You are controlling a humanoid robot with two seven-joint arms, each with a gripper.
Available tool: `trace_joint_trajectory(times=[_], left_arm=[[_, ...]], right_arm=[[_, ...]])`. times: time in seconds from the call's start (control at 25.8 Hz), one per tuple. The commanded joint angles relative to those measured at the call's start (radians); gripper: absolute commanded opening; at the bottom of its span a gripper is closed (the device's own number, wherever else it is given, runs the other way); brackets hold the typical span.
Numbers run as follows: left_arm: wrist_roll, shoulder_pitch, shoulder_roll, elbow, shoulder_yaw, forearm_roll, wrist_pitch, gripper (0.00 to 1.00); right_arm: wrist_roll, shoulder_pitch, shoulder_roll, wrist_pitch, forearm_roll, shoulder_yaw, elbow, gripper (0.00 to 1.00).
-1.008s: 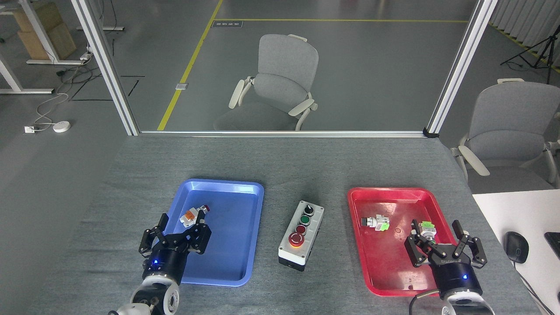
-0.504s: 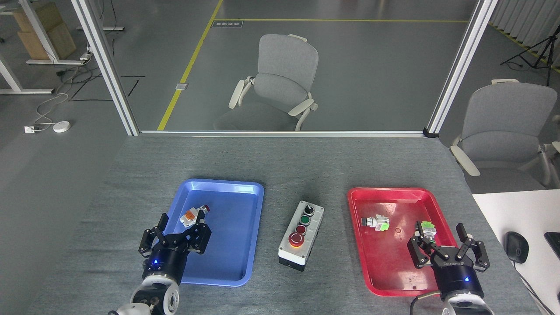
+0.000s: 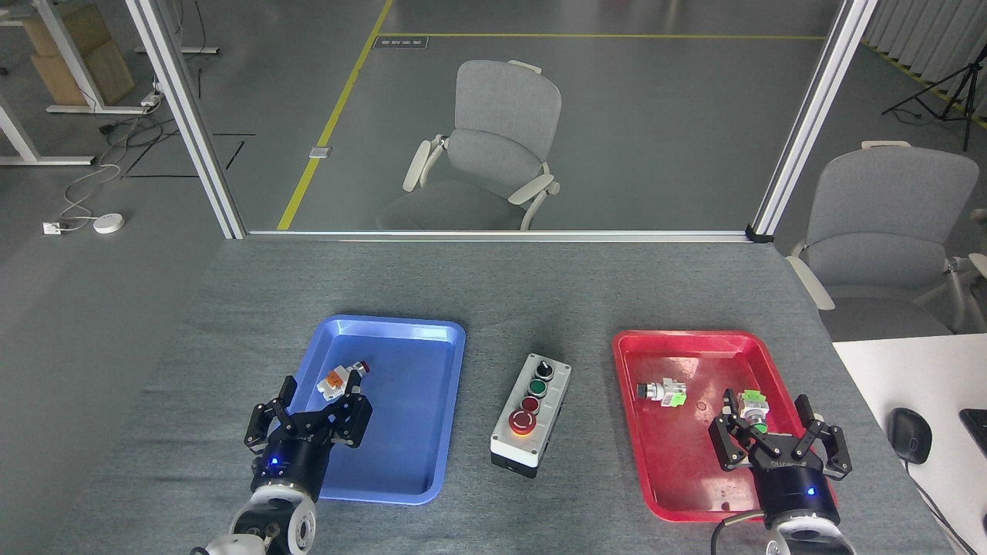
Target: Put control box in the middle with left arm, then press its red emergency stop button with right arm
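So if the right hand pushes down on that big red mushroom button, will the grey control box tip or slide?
The elongated light-grey control box with a black base lies flat on the felt-like tabletop, so tipping seems unlikely. The round red emergency stop button sits near its near end, so an off-centre press might rock it slightly. The felt probably resists sliding.

Both arms low, grippers spread

Left gripper (image 3: 318, 395) and right gripper (image 3: 771, 420) hover near the table's front edge, jaws apart, holding nothing.
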Motion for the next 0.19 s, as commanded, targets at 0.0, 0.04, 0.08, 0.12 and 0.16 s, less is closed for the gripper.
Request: trace_joint_trajectory(times=[0.0,0.04,0.08,0.12,0.16], left_arm=[[0.000,0.000,0.000,0.000,0.000,0.000,0.000,0.99],[0.000,0.000,0.000,0.000,0.000,0.000,0.000,0.99],[0.000,0.000,0.000,0.000,0.000,0.000,0.000,0.99],[0.000,0.000,0.000,0.000,0.000,0.000,0.000,0.99],[0.000,0.000,0.000,0.000,0.000,0.000,0.000,0.99]], right_arm=[[0.009,-0.018,0.008,0.004,0.000,0.010,0.008,0.99],[0.009,-0.024,0.011,0.004,0.000,0.018,0.008,0.99],[0.007,-0.024,0.011,0.004,0.000,0.024,0.008,0.99],[0.007,-0.024,0.009,0.003,0.000,0.025,0.008,0.98],[0.007,-0.024,0.009,0.001,0.002,0.027,0.008,0.99]])
